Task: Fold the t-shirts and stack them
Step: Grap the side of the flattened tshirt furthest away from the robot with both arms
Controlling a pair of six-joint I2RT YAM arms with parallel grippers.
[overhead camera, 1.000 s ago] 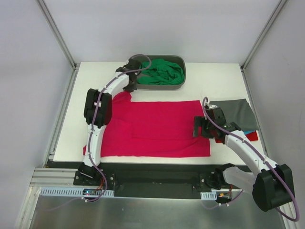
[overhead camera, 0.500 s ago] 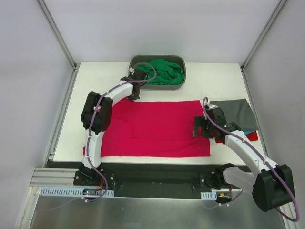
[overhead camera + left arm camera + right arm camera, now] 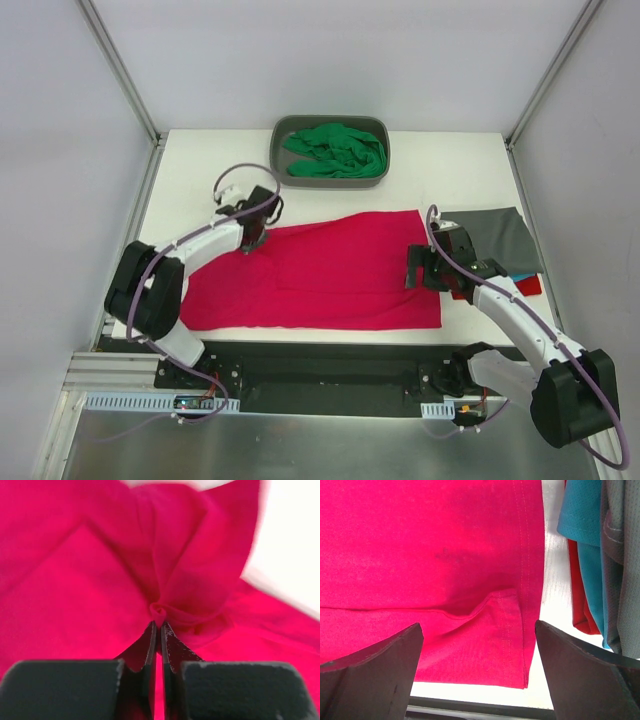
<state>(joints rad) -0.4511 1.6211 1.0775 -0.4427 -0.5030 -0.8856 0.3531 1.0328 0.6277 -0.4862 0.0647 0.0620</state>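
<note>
Left wrist: crimson-pink t-shirt point(image 3: 75, 580) pinched in left gripper point(image 3: 160, 626).

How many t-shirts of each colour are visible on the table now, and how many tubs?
crimson-pink t-shirt: 1
green t-shirt: 1
dark grey t-shirt: 1
teal t-shirt: 1
red t-shirt: 1
grey tub: 1
Total: 6
</note>
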